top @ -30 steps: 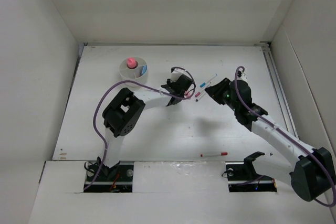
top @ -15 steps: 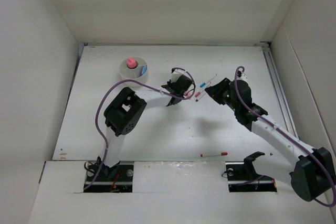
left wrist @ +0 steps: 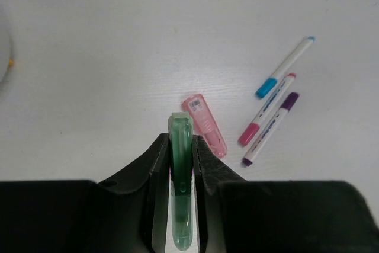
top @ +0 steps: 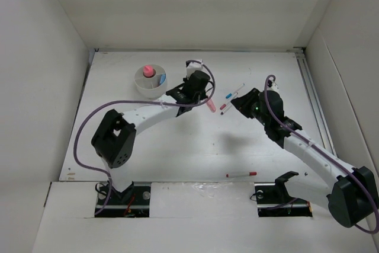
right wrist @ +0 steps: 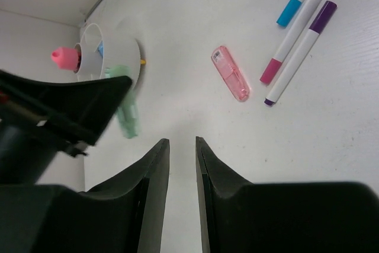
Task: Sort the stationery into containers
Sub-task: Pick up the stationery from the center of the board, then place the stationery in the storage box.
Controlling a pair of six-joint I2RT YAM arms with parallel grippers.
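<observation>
The low white cup (top: 142, 90) sits furthest left, with a pink cylinder (top: 148, 71) standing in one compartment; the sound way, I judge, is to carry the load over a free compartment, clear of that cylinder, and go down inside the rim before letting go, since a piece dropped from height could bounce out; next, the left gripper (left wrist: 180, 141) has its jaws clamped on the green block (left wrist: 180, 199), which lies lengthwise between them, its end poking just past the tips and apparently lifted off the table (left wrist: 106, 63); just beyond those tips the pink block (left wrist: 205, 125) lies flat, apart from the jaws; further right lie the blue-capped pen (left wrist: 284, 66), the pink-capped pen (left wrist: 267, 109) and the purple-capped pen (left wrist: 271, 128), close side by side; furthest right, the right gripper (right wrist: 182, 149) hovers with jaws narrowly parted on nothing, the pens well ahead of it.
</observation>
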